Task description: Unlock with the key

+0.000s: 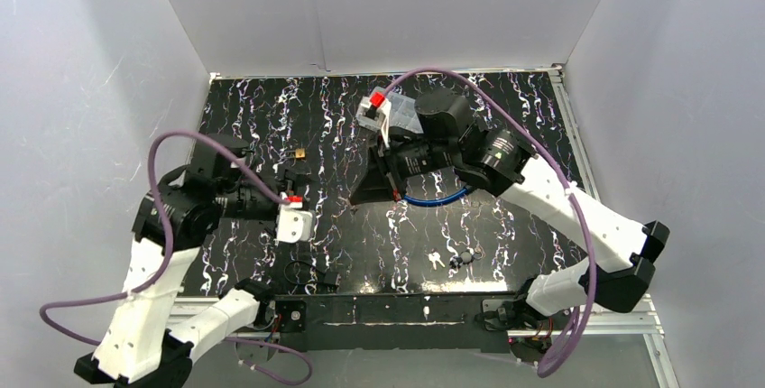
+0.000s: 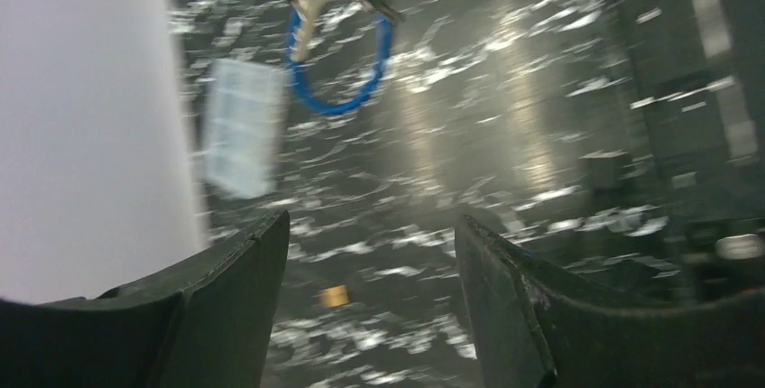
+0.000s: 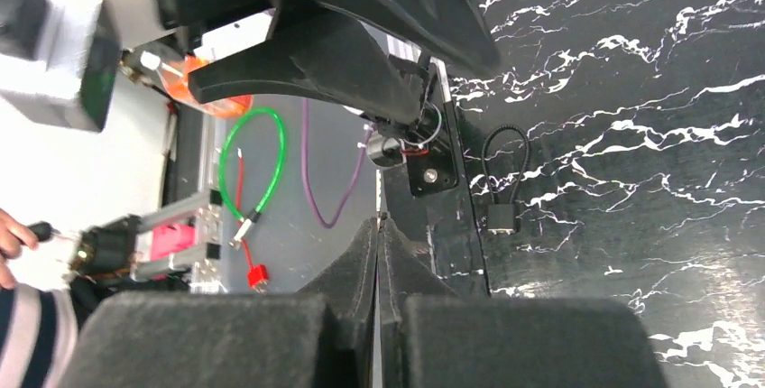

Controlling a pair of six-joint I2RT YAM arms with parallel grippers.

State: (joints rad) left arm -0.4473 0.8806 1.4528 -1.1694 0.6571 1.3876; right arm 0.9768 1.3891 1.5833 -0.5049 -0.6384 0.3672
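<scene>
The right gripper [image 3: 377, 242], fingers closed on a small silver key, points toward the left arm. The blue lock [image 1: 436, 198] sits just under it. The left gripper [image 2: 370, 230], spread and empty, faces that lock from the left, well apart.

Top view is bright, evenly lit by diffuse bounce off the white walls [image 1: 379, 9], and sharp. Left wrist is heavily motion-blurred, with glare streaks smeared across the glossy table [image 2: 541, 135] and the wall blown out at left. Right wrist has the table sharp, the right gripper [image 3: 376, 236] near-black and soft in the foreground, and the upper left overexposed.
</scene>
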